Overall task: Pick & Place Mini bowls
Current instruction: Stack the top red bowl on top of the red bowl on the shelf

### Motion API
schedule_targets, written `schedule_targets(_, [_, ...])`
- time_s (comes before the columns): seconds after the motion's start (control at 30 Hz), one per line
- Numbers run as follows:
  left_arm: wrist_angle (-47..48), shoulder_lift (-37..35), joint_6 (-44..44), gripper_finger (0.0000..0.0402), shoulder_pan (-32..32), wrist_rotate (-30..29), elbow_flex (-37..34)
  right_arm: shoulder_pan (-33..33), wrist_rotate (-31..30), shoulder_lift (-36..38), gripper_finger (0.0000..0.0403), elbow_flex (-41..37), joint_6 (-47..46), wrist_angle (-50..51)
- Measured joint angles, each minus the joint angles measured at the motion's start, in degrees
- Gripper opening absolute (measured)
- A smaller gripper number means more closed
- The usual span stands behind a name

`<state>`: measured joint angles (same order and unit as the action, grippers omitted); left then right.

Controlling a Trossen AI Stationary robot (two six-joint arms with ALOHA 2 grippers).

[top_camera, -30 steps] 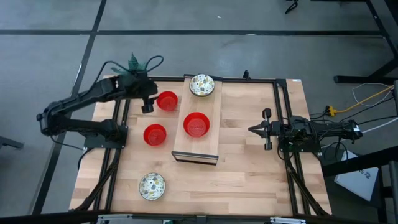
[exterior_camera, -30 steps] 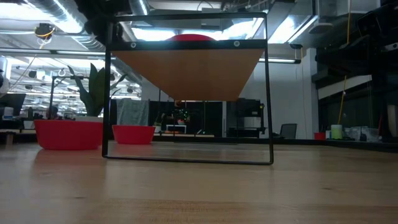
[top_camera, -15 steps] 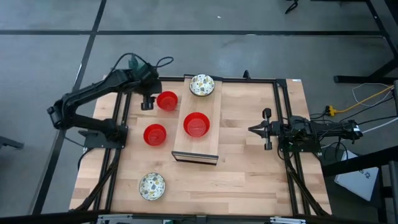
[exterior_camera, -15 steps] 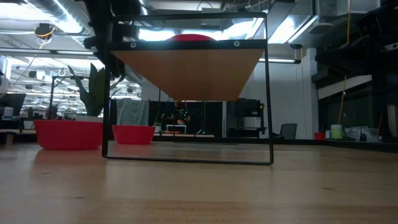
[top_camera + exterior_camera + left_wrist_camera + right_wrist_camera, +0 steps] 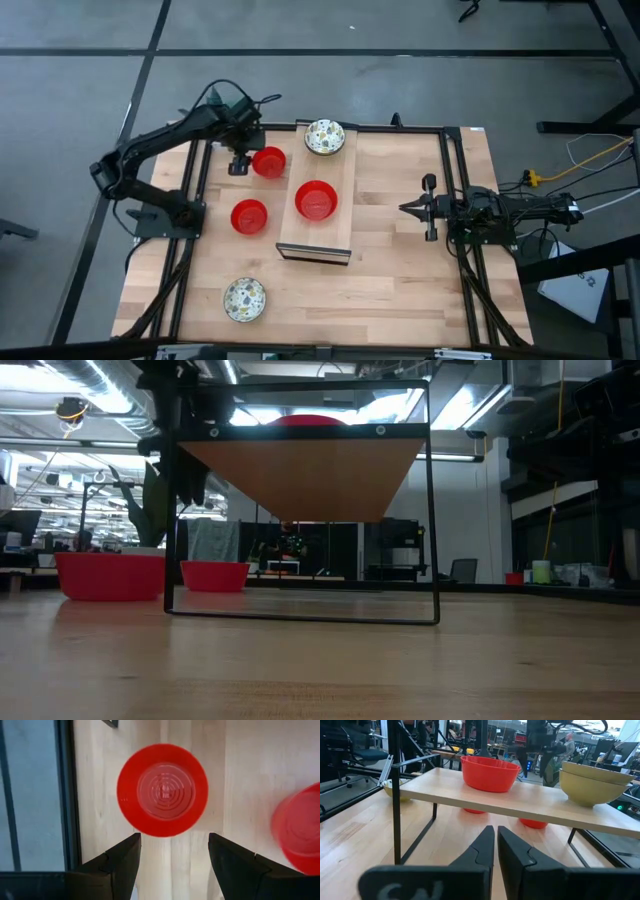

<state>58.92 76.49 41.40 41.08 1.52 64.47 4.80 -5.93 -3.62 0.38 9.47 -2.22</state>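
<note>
1. Hovering with left gripper (image 5: 172, 852) partly open above a red bowl (image 5: 268, 162) on the table – not yet gripping
2. Idling closed and empty at right – right gripper (image 5: 407, 208)
3. Sitting already on the raised shelf (image 5: 335, 235): one red bowl (image 5: 316, 200), speckled bowls (image 5: 325, 137)
4. Waiting on the table: another red bowl (image 5: 249, 216), a speckled bowl (image 5: 244, 298)

red bowl (image 5: 489, 772) on shelf (image 5: 530, 805), R gripper (image 5: 496, 845) closed
</note>
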Motion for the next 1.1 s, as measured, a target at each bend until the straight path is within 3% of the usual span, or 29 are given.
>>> schedule_targets(0.6, [-1.75,9.03,0.03,0.0226,-2.53,-0.44,-0.35,0.0,0.0,0.0,0.0026,0.0,0.0,-0.02])
schedule_targets(1.1, [-2.54,10.09,-2.27,0.0226,-3.62,0.86,-0.44,0.0,0.0,0.01,0.0026,0.01,0.0,-0.01])
